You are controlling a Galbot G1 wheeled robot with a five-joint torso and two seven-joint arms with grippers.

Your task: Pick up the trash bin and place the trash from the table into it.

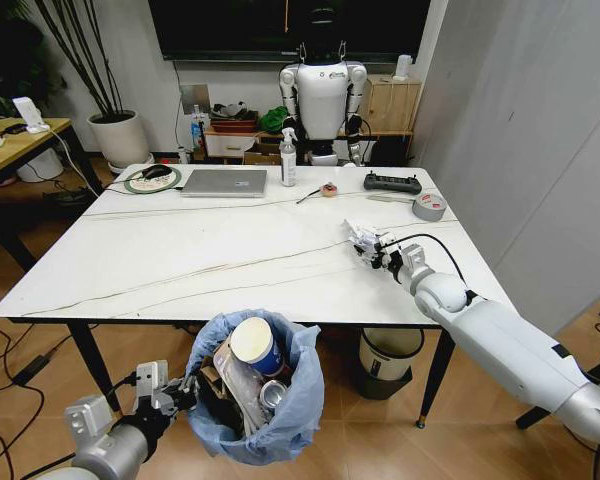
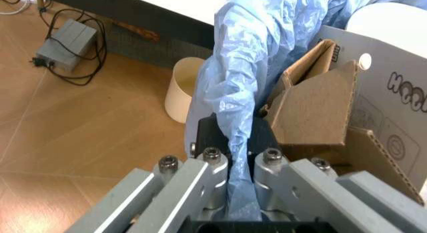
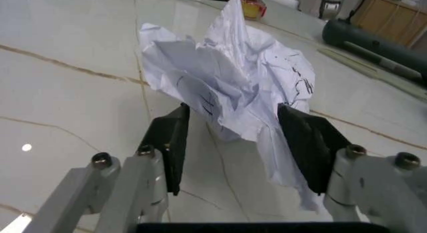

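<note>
Now you are holding the trash bin (image 1: 255,400) just off the near edge of the worktop (image 1: 180,260), below the level of its top, with your left claw (image 2: 239,160) clenched on the bin's rim. In the left wrist view its two fingers are pinching a fold of the light-blue bag liner (image 2: 233,83) between them. The bin is already carrying a blue-and-white paper cup (image 1: 257,345), a brown cardboard piece (image 2: 313,113) and a printed white box (image 2: 393,103) leaning against each other.

Your right claw (image 1: 372,247) is sitting over the right part of the worktop, near its right edge, and is closing on a white paper wad (image 3: 227,78). In the right wrist view the dark finger pads (image 3: 175,143) are standing on either side of the crumpled sheet, with the wad's lower folds hanging between them toward the marble surface.

You are looking at a wide bare stretch of marble between that wad and the bin, free across the whole near half. The far edge is carrying a silver laptop (image 1: 224,182), a spray bottle (image 1: 288,160), a black controller (image 1: 392,182) and a grey tape roll (image 1: 429,206), all well apart from your right claw except the tape roll, which is lying fairly near it. A cream bin (image 1: 390,360) is standing on the floor under the worktop's right near corner, beside a black leg (image 1: 432,375).
</note>
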